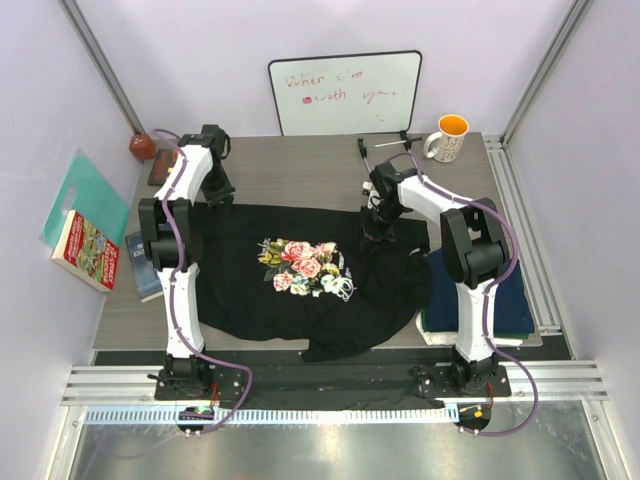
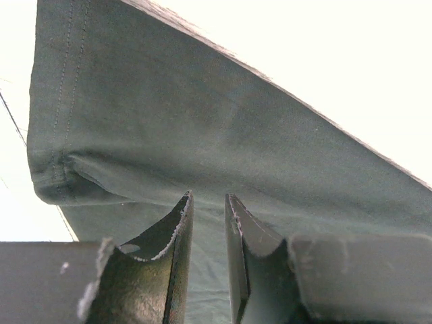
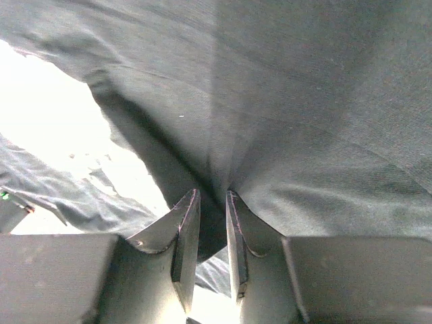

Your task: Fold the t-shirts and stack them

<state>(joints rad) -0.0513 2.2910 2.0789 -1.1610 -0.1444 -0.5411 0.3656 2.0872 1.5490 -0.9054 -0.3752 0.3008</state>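
- I see the black t-shirt (image 1: 250, 290) lying spread over the middle of the table (image 1: 300, 165), with its floral print (image 1: 303, 265) facing up near the centre of the frame.
- The lower right part of this shirt is bunched and folded over itself near the front edge of the table.
- The left gripper (image 1: 220, 200) is at the upper left edge of the shirt, in the upper left part of the top view.
- In the left wrist view the left gripper (image 2: 209, 197) has its fingers (image 2: 172, 236) close together with only a narrow gap, and the dark cloth (image 2: 202, 121) fills this gap. A stitched hem runs along the left side of the frame, and I judge the fingers are part open just above the shirt.
- The right gripper (image 1: 377, 232) is at the upper right part of the shirt, a little right of the print.
- In the right wrist view the right gripper (image 3: 212, 192) is part open over the cloth (image 3: 304, 101). The creases run together towards the slit between the fingers (image 3: 185, 229).
- A navy folded shirt (image 1: 512, 285) lies at the right edge of the table, behind the right arm, just beside the black one.
- Two books lie at the left edge: a red-covered book (image 1: 85, 250) and a blue book (image 1: 143, 265).
- At the back of the table I see a whiteboard (image 1: 345, 92) and a mug (image 1: 447, 138).
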